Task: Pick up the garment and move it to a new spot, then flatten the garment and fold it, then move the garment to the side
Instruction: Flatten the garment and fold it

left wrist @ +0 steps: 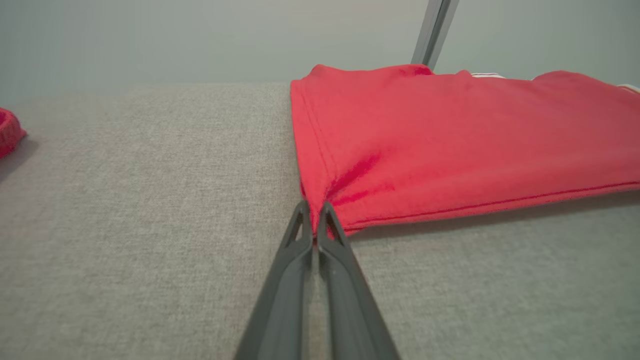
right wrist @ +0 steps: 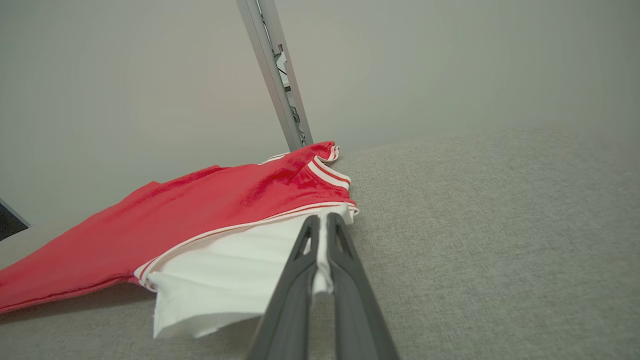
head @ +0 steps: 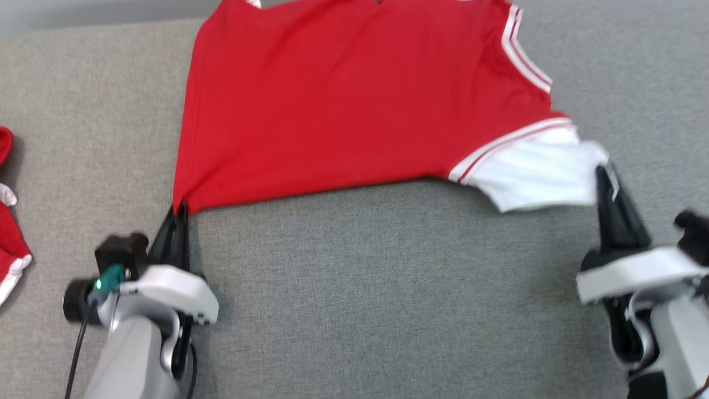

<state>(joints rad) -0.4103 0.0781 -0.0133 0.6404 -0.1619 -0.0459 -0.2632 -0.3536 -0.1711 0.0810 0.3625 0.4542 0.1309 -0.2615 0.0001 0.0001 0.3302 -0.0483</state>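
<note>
The grey cloth-covered counter (head: 388,288) carries a red jersey (head: 343,100) spread across its far half, the jersey's far part cut off by the top of the head view. Its near edge is drawn taut between the two hands and, judging by the shadow under it in both wrist views, hangs just clear of the counter while the rest lies flat.

The jersey seems to lie sideways to the robot. The stitched hem runs along its left edge, and the white sleeve (head: 532,172) and striped trim sit on the right. So the long axis runs left to right across the counter, with the neck end probably towards the robot's right.

The left hand (head: 180,213) is clamped on the near hem corner, fingers together with red cloth puckering between the tips. The right hand (head: 604,172) is clamped on the outer edge of the white sleeve, with cloth caught well down between the fingers.

That bite on the sleeve is deep, but a harder pull could still slip it free and drop that side. The sleeve also gives more than the body, so an uneven pull may skew the jersey or tuck the sleeve under.

Another red and white garment (head: 8,244) lies at the counter's left edge, well apart, and could get in the way of a move to that side.
</note>
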